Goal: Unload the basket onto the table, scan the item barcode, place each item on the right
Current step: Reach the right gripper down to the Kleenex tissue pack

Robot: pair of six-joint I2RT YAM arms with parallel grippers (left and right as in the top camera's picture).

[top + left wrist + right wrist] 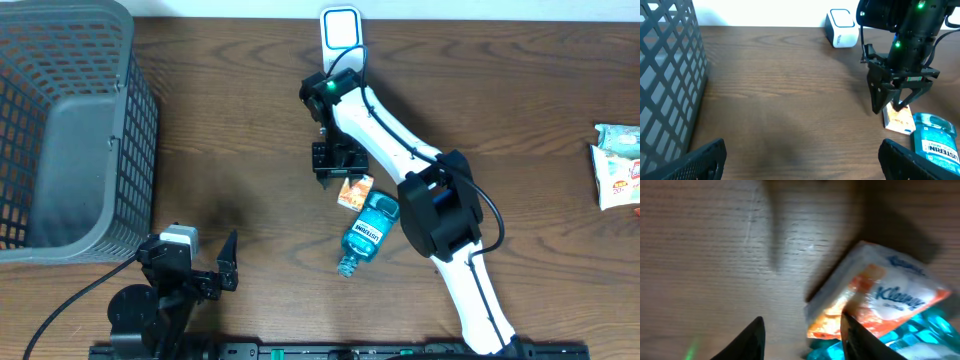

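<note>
Well: wood counter (230,120) carried grey basket (70,130) at your left. Blue mouthwash bottle (368,232) lay near middle, Kleenex pack (354,192) flat against its base. White scanner (341,28) stood at back edge. Your right fingers (854,340) pointed down, part-open, straddling pack's edge, no grip seen. Your left fingers (705,159) spread wide, holding nothing.

The right gripper (888,106) hangs over a tissue packet (901,120).
Its fingers (876,97) point down at the packet's edge, with a blue mouthwash bottle (935,145) just beside it. A plastic basket (665,75) stands left and a white scanner (842,28) behind.
</note>
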